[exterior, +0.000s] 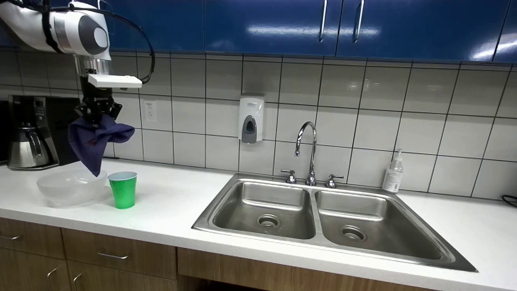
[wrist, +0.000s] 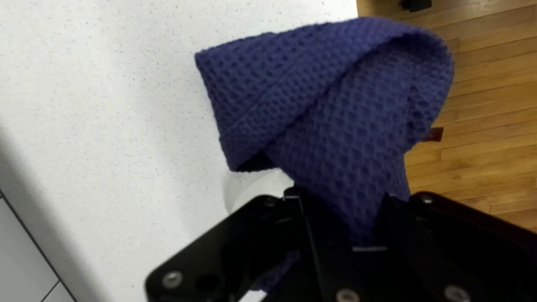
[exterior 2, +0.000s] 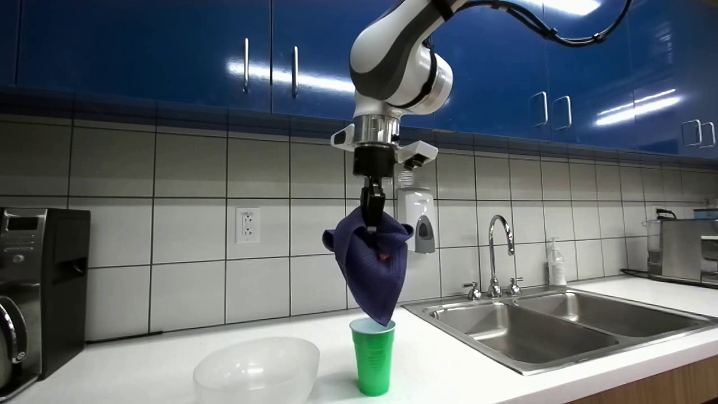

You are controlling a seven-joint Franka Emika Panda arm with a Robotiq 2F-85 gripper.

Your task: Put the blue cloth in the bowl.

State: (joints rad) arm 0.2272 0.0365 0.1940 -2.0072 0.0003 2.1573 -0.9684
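My gripper [exterior: 97, 118] is shut on the blue cloth [exterior: 93, 143], a purplish-blue textured cloth with a small red mark. The gripper [exterior 2: 371, 224] and cloth [exterior 2: 374, 269] also show in an exterior view. The cloth hangs point down above the counter. Its tip overlaps the rear right rim of the translucent white bowl [exterior: 60, 190] in an exterior view. Where the bowl [exterior 2: 255, 367] stands left of the cup, the tip overlaps the cup's mouth; exact depth is unclear. In the wrist view, the cloth [wrist: 335, 113] spreads beyond the gripper's fingers [wrist: 340, 201] and hides much below.
A green cup [exterior: 123, 192] stands right of the bowl in both exterior views. A coffee maker [exterior: 30, 137] is behind left. A double sink [exterior: 268, 206] with faucet [exterior: 311, 157] is farther right. A soap dispenser [exterior: 251, 119] hangs on the tiled wall. Blue cabinets [exterior: 270, 28] are overhead.
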